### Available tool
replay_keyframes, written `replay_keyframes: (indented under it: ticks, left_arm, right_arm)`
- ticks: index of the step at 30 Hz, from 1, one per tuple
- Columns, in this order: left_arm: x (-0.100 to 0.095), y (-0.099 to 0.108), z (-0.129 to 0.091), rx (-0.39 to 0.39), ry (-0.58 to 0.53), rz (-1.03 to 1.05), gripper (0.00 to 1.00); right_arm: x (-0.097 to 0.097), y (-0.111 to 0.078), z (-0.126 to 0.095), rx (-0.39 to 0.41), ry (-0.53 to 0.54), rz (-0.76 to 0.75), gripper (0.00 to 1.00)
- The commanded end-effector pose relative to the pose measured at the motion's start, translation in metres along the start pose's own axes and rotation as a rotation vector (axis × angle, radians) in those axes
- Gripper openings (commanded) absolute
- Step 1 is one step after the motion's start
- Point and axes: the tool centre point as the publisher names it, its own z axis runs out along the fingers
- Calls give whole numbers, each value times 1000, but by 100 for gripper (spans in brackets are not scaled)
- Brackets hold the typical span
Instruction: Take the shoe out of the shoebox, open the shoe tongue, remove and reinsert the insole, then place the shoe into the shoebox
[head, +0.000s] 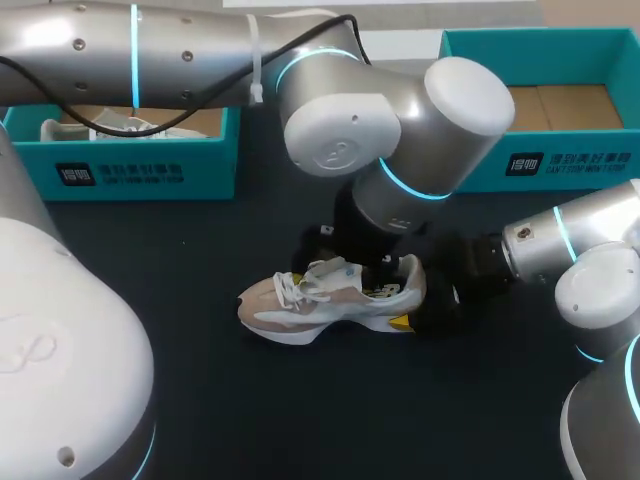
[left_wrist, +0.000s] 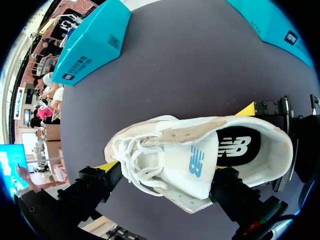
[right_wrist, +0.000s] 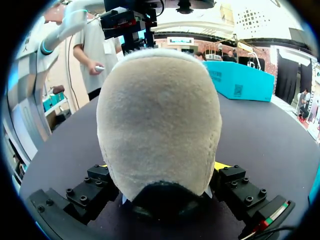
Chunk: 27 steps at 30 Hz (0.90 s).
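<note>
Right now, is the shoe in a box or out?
Out. The shoe stands sole-down on the table, in front of the left box and the right box.

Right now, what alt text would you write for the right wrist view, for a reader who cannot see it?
The beige heel of a shoe fills the view, held between the right arm's jaws, one at each side, on a dark table. A teal shoebox stands beyond the shoe, and the left arm is over the shoe's far end.
</note>
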Motion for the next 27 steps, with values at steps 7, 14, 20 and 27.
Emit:
replay_keyframes:
  ticks: [7,14,20,27]
  left_arm:
    - [-25,3,-11,-40,91,-259,37]
    - [-32,6,-22,-46,133,-248,0]
    - [-38,11,-29,-49,183,-232,0]
    - [-51,18,-27,-68,211,-248,0]
  right_arm:
    - [-2,-2,10,4,-1,1,0]
    - [-2,-2,10,4,-1,1,0]
    - [-2,-2,10,4,-1,1,0]
    - [-2,-2,10,4,-1,1,0]
